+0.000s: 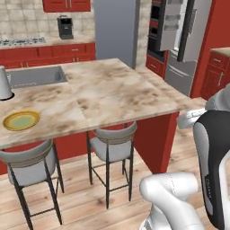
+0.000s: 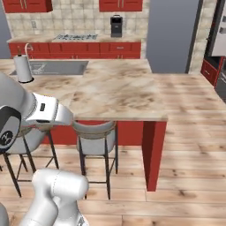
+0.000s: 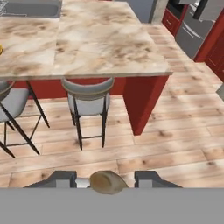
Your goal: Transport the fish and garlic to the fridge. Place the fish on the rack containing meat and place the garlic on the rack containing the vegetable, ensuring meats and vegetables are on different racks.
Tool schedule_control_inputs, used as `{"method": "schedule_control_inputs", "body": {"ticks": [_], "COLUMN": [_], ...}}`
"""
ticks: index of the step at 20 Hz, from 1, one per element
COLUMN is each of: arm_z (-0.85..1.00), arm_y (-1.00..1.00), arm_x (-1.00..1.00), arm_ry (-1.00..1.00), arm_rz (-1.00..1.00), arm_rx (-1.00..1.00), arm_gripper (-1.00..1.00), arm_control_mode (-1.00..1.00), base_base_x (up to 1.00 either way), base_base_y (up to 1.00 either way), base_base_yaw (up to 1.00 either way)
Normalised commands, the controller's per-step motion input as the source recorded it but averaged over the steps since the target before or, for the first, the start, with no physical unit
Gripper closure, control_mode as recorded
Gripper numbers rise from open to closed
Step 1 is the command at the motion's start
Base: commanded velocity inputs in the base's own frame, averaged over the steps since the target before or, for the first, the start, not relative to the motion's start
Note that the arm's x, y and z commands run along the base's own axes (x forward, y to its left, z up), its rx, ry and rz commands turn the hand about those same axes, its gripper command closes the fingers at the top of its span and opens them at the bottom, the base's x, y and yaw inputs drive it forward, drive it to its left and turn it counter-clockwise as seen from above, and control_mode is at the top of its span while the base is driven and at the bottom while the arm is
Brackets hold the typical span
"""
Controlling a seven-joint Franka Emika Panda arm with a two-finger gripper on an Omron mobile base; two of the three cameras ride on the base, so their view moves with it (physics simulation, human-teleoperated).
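Island counter [image 1: 112, 90], marbled beige top on red base, stands mid-room on wood plank floor [image 3: 175, 131]. Two grey-seated stools [image 1: 110, 146] on dark metal legs tucked under its near edge. Steel sink [image 1: 33, 76] set into far end of top; paper towel roll [image 2: 23, 68] upright just beside it. Yellow plate [image 1: 21, 120] w/ green centre sits near front edge, nothing on it. Back wall: tiled, red cabinets [image 2: 75, 48] below & above, gas hob [image 2: 73, 37], dark coffee machine [image 2: 116, 25] on the worktop. Fridge [image 1: 182, 40] at far right of left base view, upper doors swung open, door bins showing; contents too small to tell. No legible writing or labels anywhere.

Gripper [image 3: 107, 181], hand view: jaws partly closed w/ garlic [image 3: 108, 181] clamped between the two dark tips, held above floor, well apart from fridge.
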Motion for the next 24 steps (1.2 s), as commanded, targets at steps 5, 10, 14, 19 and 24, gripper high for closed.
{"method": "schedule_control_inputs", "body": {"ticks": [5,10,14,19,24], "arm_z": [0.00,0.00,0.00,0.00,0.00], "arm_y": [0.00,0.00,0.00,0.00,0.00], "arm_x": [0.00,0.00,0.00,0.00,0.00], "arm_ry": [0.00,0.00,0.00,0.00,0.00], "arm_rz": [0.00,0.00,0.00,0.00,0.00], "arm_rx": [0.00,0.00,0.00,0.00,0.00], "arm_gripper": [1.00,1.00,1.00,1.00,1.00], "arm_control_mode": [1.00,1.00,1.00,1.00,1.00], "base_base_x": [0.00,0.00,0.25,0.80,1.00], "base_base_y": [-1.00,-1.00,-1.00,-1.00,-0.98], "base_base_yaw": [0.00,0.01,0.06,0.13,0.19]}}
